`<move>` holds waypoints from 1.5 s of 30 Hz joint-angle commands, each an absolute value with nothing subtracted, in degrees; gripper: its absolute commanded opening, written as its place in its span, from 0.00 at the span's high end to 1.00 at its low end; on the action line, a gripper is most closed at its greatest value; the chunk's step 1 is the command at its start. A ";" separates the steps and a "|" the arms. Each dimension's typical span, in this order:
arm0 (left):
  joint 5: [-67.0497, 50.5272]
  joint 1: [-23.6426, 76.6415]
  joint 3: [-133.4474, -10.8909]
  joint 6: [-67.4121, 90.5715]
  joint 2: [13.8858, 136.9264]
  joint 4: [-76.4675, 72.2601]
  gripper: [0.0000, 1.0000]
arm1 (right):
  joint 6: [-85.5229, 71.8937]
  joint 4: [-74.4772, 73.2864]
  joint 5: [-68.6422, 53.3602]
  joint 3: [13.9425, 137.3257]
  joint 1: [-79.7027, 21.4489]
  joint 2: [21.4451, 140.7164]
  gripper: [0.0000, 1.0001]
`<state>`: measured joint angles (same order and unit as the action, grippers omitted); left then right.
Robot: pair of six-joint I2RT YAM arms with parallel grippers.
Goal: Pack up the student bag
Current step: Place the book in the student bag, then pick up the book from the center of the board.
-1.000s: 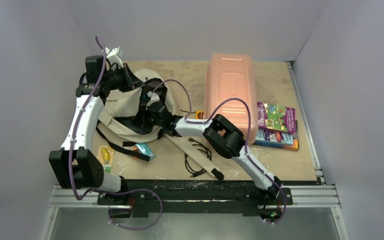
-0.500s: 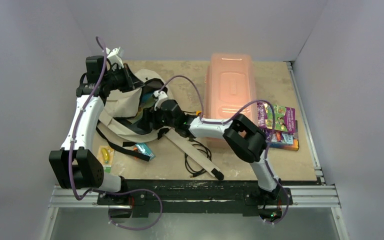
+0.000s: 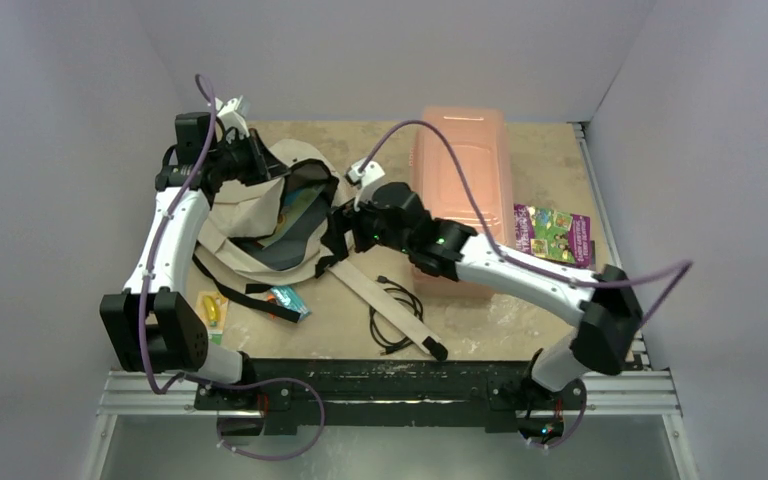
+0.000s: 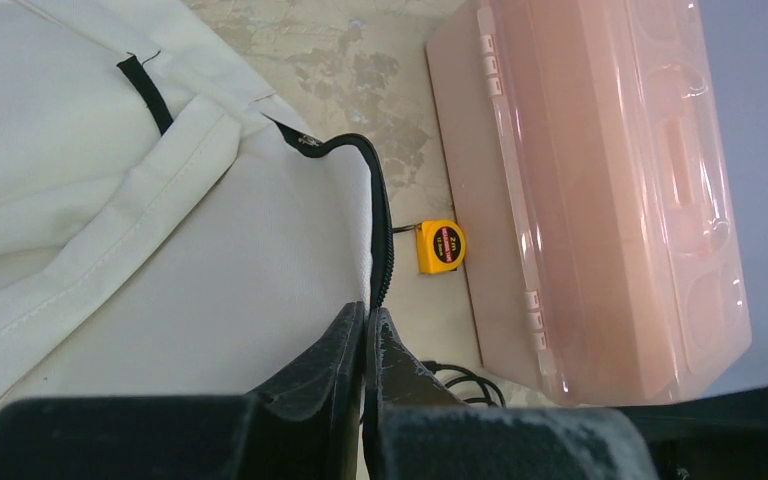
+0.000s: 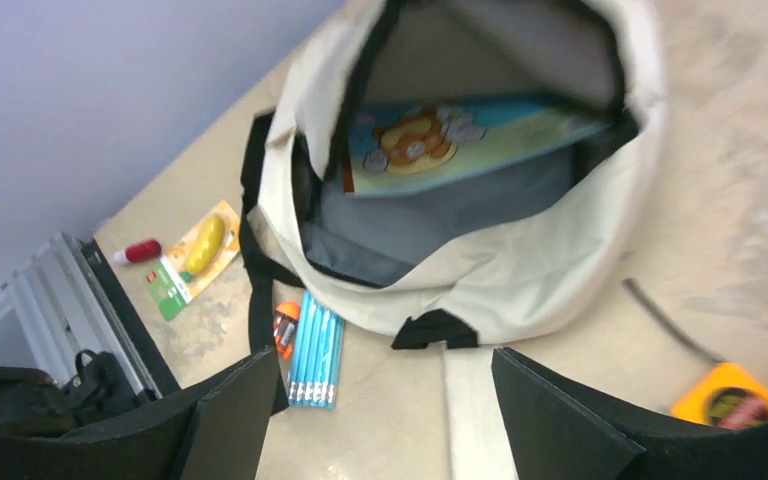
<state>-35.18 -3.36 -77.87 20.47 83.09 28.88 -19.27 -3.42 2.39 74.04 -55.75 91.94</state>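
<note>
**A:** Why's your left gripper [image 4: 365,330] parked at the bag's far rim?

**B:** It's pinched tight on the black zipper edge of the student bag [image 3: 245,215], lifting it so the mouth gapes. The bag lies far-left on the table [image 3: 520,320], near the pink box [image 3: 460,190], with the tape measure [image 4: 441,246] against the box's side between them.

**A:** Right gripper [image 5: 382,365]?

**B:** Fingers spread wide, nothing in them, hovering over the opening. A picture book [image 5: 460,140] lies inside against the far wall, so there's room in front.

**A:** Next?

**B:** My read: you fetch loose items. The blue pen pack [image 5: 315,350] is just beside the bag's near edge. Don't release the left pinch, or the rim likely flops shut.
</note>
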 commanded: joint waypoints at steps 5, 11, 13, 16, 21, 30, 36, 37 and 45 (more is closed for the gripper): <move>-36.78 -3.43 -78.85 21.48 83.53 27.98 1.00 | -9.34 -17.65 28.48 76.28 -53.88 68.44 0.04; -37.00 -2.93 -79.63 21.62 86.62 29.48 1.00 | -14.36 -20.04 33.10 75.15 -35.74 61.98 0.01; -37.10 -2.75 -79.70 21.78 87.19 29.37 1.00 | -16.74 -20.25 30.33 74.83 -26.37 61.33 0.01; -37.01 -2.49 -79.76 22.06 87.58 29.50 1.00 | -21.20 -19.90 23.58 73.43 -11.71 62.70 0.01; -36.92 -1.30 -79.26 21.46 86.70 30.08 0.87 | -30.01 -14.72 10.82 64.74 5.81 62.39 0.01; -34.33 2.63 -77.19 17.83 83.67 29.38 0.75 | -40.08 0.57 -12.93 41.54 33.32 59.33 0.01; -34.31 4.20 -77.04 16.56 83.35 29.59 0.72 | -43.09 12.22 -28.35 30.81 46.01 60.69 0.01; -34.34 4.57 -76.93 16.22 83.25 29.57 0.70 | -42.03 11.39 -29.65 30.80 46.13 60.90 0.01; -34.44 6.38 -76.32 15.82 81.68 29.09 0.60 | -40.99 -0.59 -22.41 31.08 37.97 54.23 0.01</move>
<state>-34.15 5.56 -76.95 17.15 84.62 30.96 -40.10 2.76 -24.82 29.56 40.23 55.44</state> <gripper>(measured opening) 0.369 0.987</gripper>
